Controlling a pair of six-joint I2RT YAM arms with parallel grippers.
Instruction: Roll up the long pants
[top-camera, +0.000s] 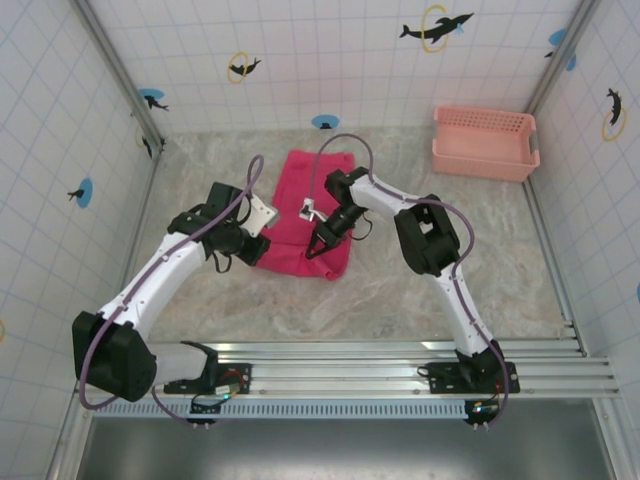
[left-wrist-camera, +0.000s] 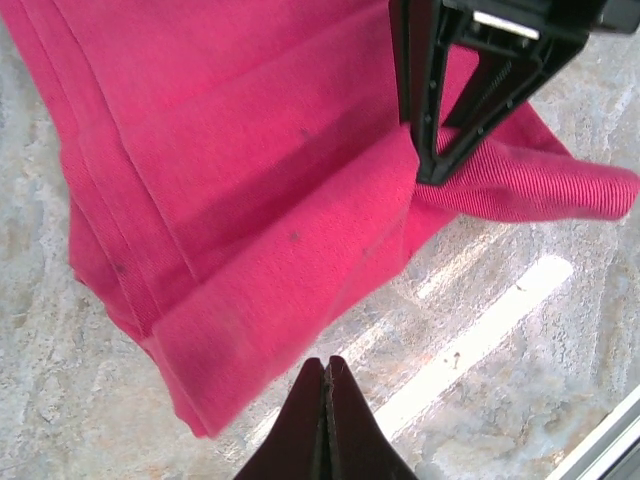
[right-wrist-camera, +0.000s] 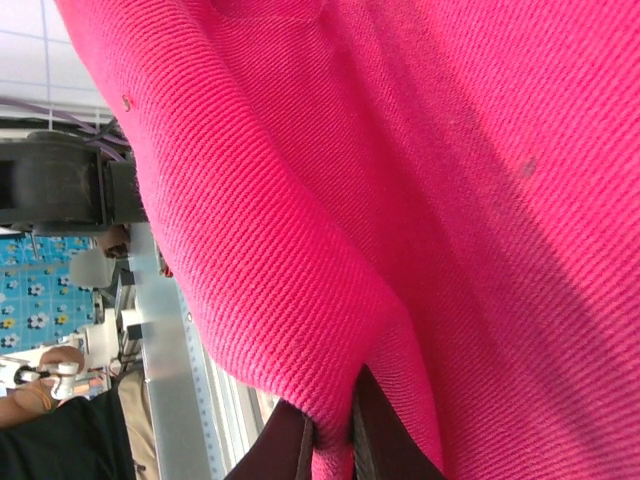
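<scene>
A marbled table (top-camera: 420, 290) holds the long pants (top-camera: 310, 210), folded into a magenta strip at its centre and running away from the arm bases. The strip's near end lies between the two grippers.

The likely risk is a lopsided roll. Only the middle of the near end is gripped, so turning it over may twist the strip or let the stacked layers slide apart. The cloth could also slip free, as the pinch takes only a thin fold.

The right gripper (top-camera: 316, 245) has its jaws nipped on a raised fold near the middle of the near end, with cloth draping over its fingers (right-wrist-camera: 300, 445). The left gripper (left-wrist-camera: 325, 372) sits just off the near left corner, apparently not touching the cloth. Its jaws are pressed together with nothing between them.
</scene>
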